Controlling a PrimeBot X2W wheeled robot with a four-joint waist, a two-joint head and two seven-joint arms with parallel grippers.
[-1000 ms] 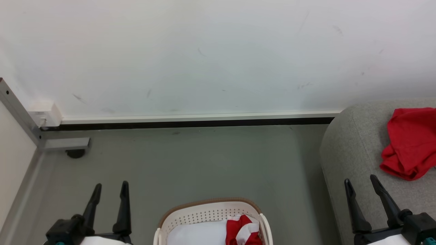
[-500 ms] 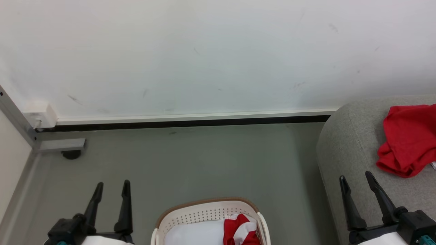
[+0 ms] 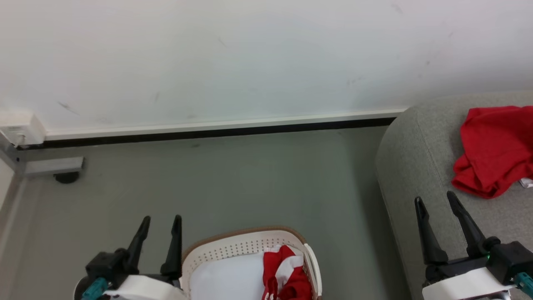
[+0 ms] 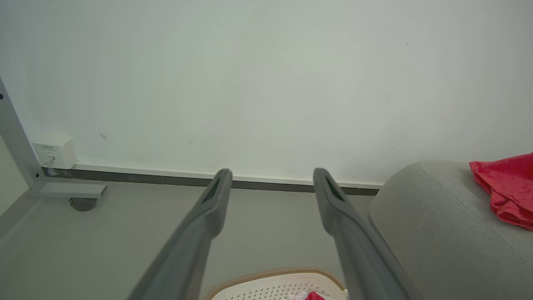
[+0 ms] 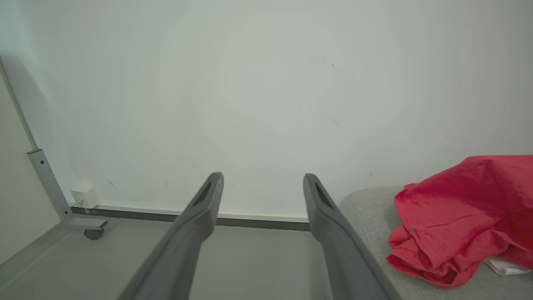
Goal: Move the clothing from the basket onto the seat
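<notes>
Holding the left gripper point(image 3: 161, 218) empty above the grey floor point(image 3: 250, 175), with its two dark fingers spread apart, just left of the basket point(image 3: 245, 232) and not touching it. Holding the right gripper point(image 3: 434, 198) equally empty, with fingers parted, over the rounded front edge of the seat point(image 3: 416, 166).

Showing one piece of the clothing point(image 3: 287, 271), red with white panels, lying bunched against the right-hand wall inside the basket, beside a plain white sheet point(image 3: 225, 279) covering the left of it. Showing a red garment point(image 3: 491, 150) lying crumpled on the seat, well to the right of the basket and beyond the right gripper's tips, apart from them, with a small white item point(image 3: 526, 182) poking out from under its lower right edge.

Facing a scuffed white wall point(image 3: 250, 54), with a pale skirting strip point(image 3: 225, 124) and a dark line running along its foot. Catching a dark caster point(image 3: 66, 178) under a grey frame at the far left, below a small white box point(image 3: 16, 129) on the wall.

Looking along the parted fingers in both wrist views, framing bare wall between them, with the basket's brown rim below in the left wrist view and the red garment at the right edge of each.
</notes>
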